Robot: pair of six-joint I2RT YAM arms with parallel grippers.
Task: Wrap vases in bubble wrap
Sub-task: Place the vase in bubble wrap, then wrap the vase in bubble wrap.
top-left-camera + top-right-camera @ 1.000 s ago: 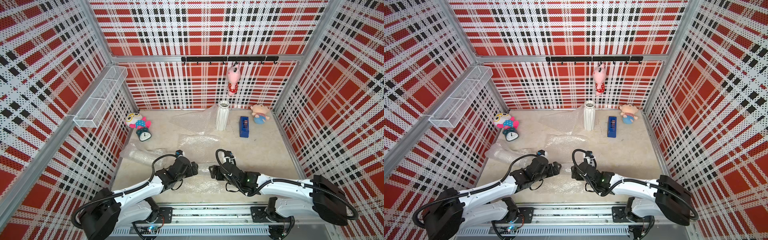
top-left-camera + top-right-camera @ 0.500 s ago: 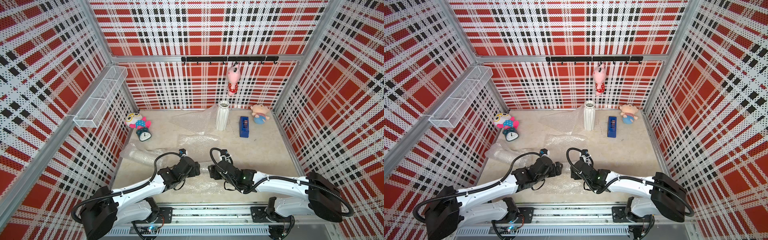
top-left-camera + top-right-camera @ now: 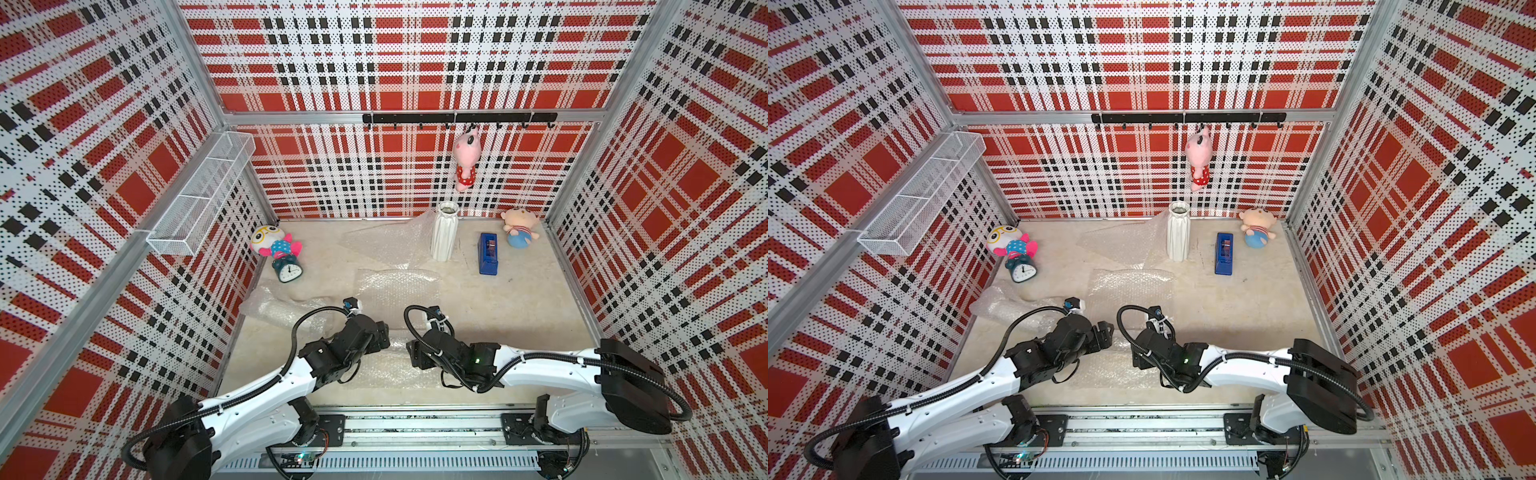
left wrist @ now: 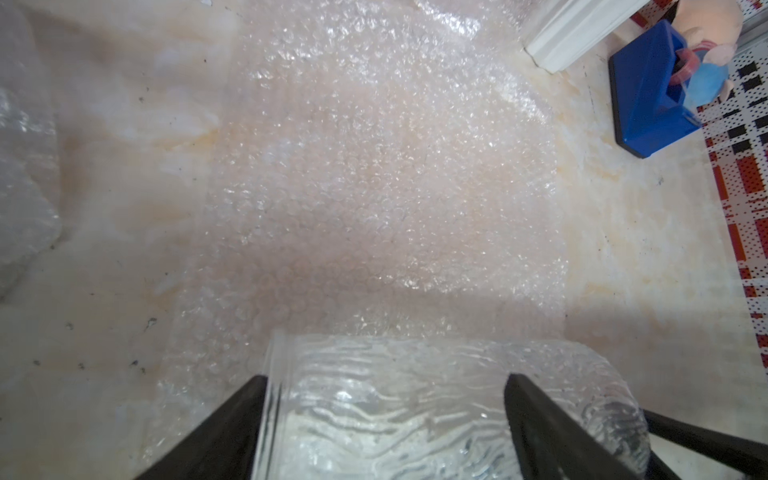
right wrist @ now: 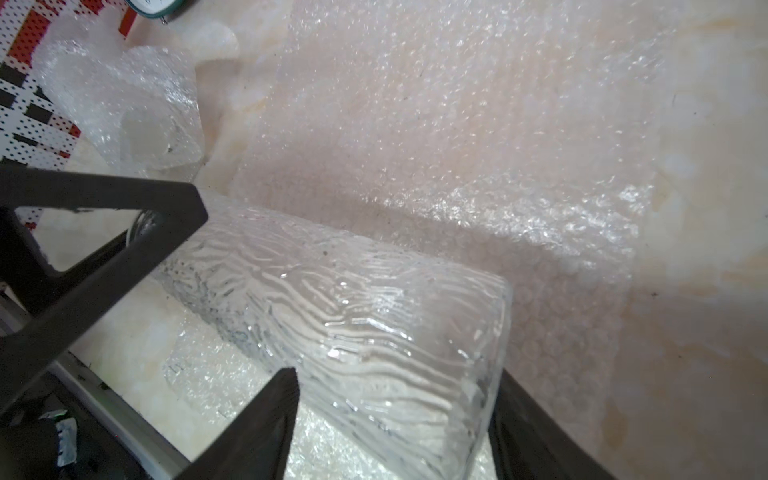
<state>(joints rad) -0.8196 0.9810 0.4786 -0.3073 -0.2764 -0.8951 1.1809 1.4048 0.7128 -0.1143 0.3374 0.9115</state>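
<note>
A clear glass vase [image 4: 395, 407] with a wavy texture lies on its side on a sheet of bubble wrap [image 4: 374, 187] near the table's front. My left gripper [image 4: 384, 378] stands open over it, one finger beside the rim and the other over the body. My right gripper [image 5: 392, 374] is open around the glass vase [image 5: 332, 316] at its other end. In both top views the two grippers [image 3: 386, 332] [image 3: 411, 353] face each other closely. A tall white ribbed vase [image 3: 444, 232] stands upright at the back on another sheet [image 3: 382, 241].
A crumpled bundle of bubble wrap [image 3: 282, 307] lies by the left wall. At the back are a blue tape dispenser [image 3: 488, 253], a plush doll [image 3: 517, 228], and a plush toy with a clock [image 3: 289, 272]. A wire basket [image 3: 199, 195] hangs on the left wall.
My right gripper has shifted left, closer to the left gripper, and its jaws have narrowed a little. The left gripper has barely moved.
</note>
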